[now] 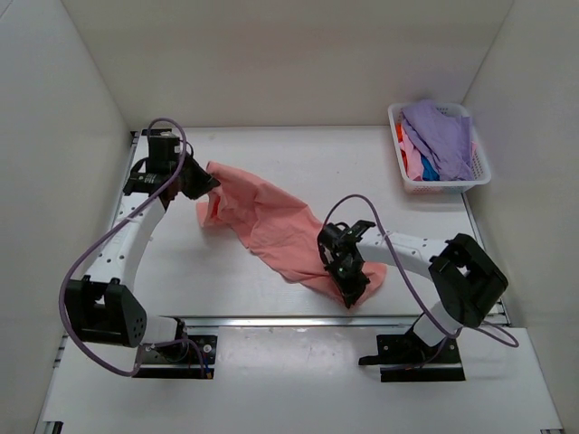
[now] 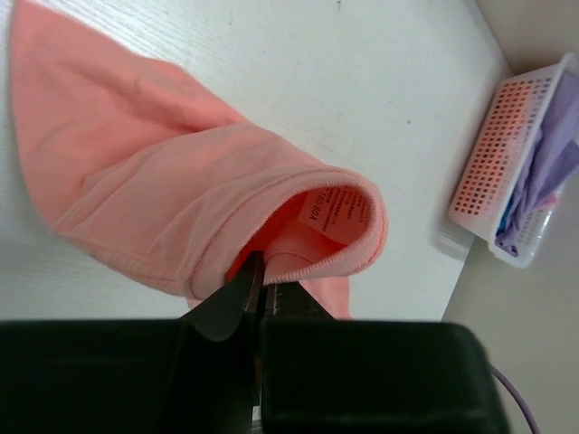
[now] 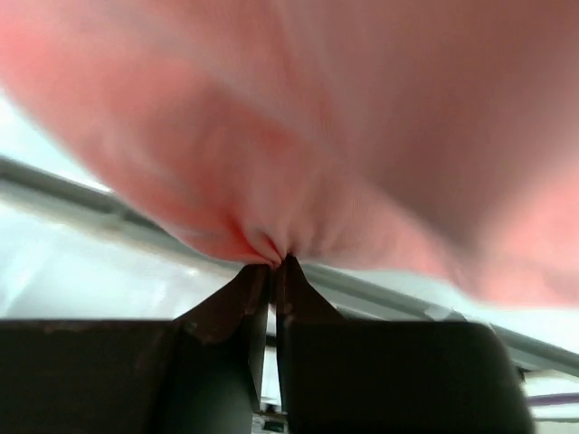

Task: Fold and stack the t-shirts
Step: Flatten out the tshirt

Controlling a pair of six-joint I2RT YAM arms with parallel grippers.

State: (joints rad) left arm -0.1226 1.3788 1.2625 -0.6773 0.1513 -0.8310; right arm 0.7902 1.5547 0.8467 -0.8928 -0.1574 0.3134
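Left gripper [image 2: 262, 277] clamped on collar rib, just beside label. Right gripper [image 3: 275, 265] pinching bunched cloth at opposite end. Salmon t-shirt [image 1: 271, 221] strung between them, middle sagging onto table [image 1: 317, 154]. Reads light, limp, crease-prone; safest holds at collar, seams, corners. Other t-shirts [image 1: 441, 136] heaped in basket [image 1: 479, 174], far right.

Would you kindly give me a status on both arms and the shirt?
Left tool shut on salmon t-shirt near collar. Right tool shut on its far end. Shirt slung between, unfolded. Basket well aside.
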